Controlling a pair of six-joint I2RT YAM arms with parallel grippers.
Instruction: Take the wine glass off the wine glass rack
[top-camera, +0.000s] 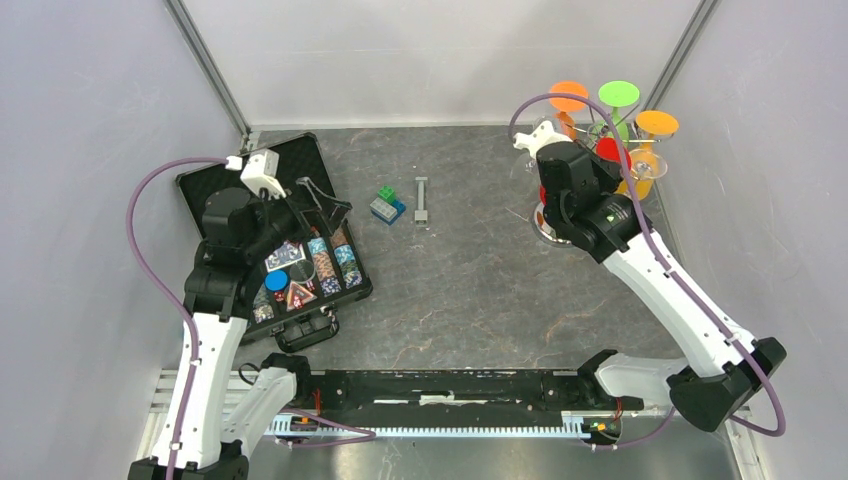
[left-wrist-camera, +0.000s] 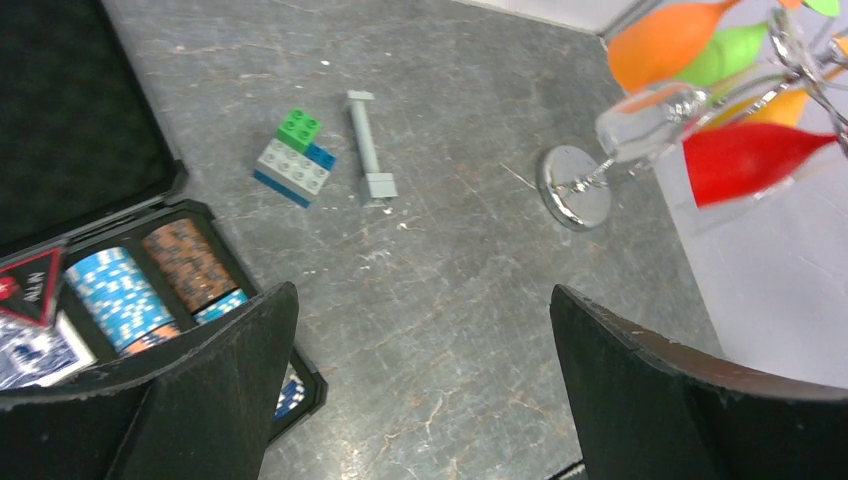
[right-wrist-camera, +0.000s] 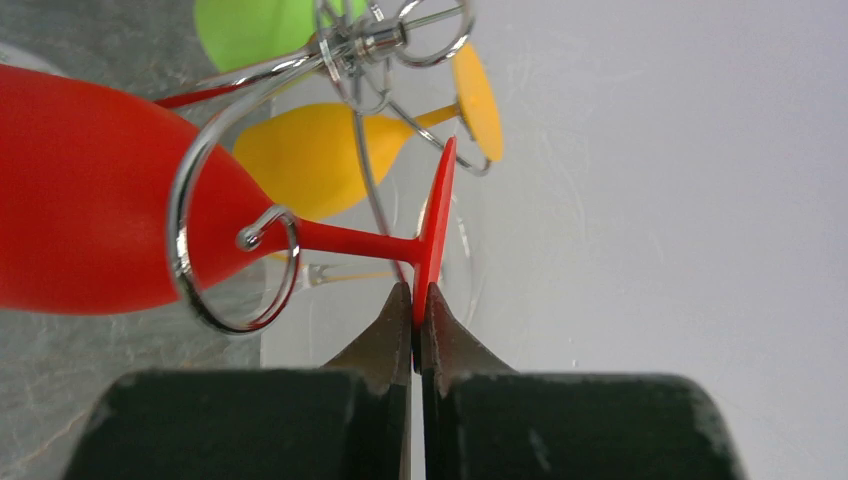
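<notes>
Your right tool (right-wrist-camera: 415, 302) is pinching the foot rim of the red wine glass (right-wrist-camera: 85, 200), which is hanging on the wine glass rack (left-wrist-camera: 575, 190) at the desk's (top-camera: 480, 285) far right corner. Your left tool (left-wrist-camera: 422, 300) is hanging spread wide near the left edge.

The wine glass (right-wrist-camera: 90, 200) is red, the wine glass rack (right-wrist-camera: 365, 45) shiny silver.

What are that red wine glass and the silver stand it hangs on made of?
The red wine glass looks like plastic: opaque, evenly coloured, matte, with no glassy sparkle. The wine glass rack seems polished metal wire, probably chromed or stainless: its base and loops mirror the surroundings.
</notes>
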